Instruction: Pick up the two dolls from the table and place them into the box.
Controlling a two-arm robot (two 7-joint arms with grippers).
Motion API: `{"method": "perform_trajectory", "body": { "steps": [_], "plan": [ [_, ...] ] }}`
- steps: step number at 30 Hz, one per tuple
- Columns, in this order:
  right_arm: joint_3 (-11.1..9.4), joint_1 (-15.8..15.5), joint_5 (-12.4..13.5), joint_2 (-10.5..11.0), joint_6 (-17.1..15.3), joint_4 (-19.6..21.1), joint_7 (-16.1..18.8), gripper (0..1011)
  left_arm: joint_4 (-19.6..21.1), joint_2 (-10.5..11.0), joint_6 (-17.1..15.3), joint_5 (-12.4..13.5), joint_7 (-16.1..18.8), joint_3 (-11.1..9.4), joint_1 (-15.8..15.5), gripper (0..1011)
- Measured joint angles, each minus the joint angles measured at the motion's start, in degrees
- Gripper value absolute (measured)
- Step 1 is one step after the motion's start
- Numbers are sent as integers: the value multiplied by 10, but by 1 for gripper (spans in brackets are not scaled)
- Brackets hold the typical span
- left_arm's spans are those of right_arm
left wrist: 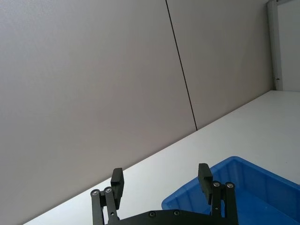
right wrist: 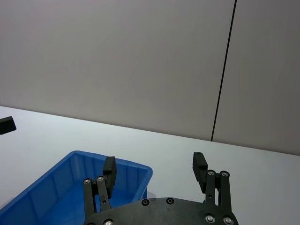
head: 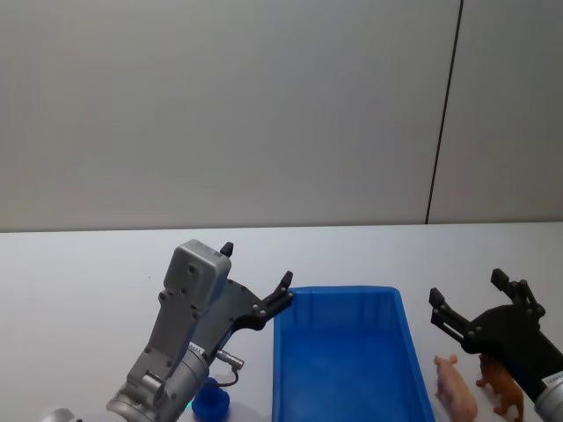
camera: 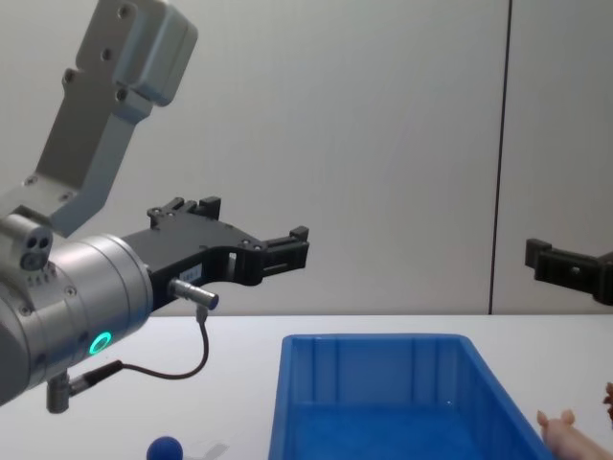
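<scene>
Right gripper, wide and empty near pink doll, should descend straight, pinching its body clear of brown doll; left gripper idles spread by box.

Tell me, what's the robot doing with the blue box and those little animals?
Nothing is picked up yet. The pale pink soft toy animal and the reddish-brown furry one sit on the white tabletop, right of the blue plastic bin, which holds no toy. The right gripper hangs open near them; the left gripper hangs open on the bin's other side.
</scene>
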State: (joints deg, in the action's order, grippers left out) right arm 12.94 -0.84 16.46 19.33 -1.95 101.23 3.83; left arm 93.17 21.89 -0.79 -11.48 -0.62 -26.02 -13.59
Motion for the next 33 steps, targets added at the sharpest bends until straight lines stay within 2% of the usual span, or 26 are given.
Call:
{"method": "perform_trajectory", "body": {
  "steps": [33],
  "plan": [
    [0,0,0,0,0,0,0,1001,0,0,0,0,0,0,0,1001]
  ]
}}
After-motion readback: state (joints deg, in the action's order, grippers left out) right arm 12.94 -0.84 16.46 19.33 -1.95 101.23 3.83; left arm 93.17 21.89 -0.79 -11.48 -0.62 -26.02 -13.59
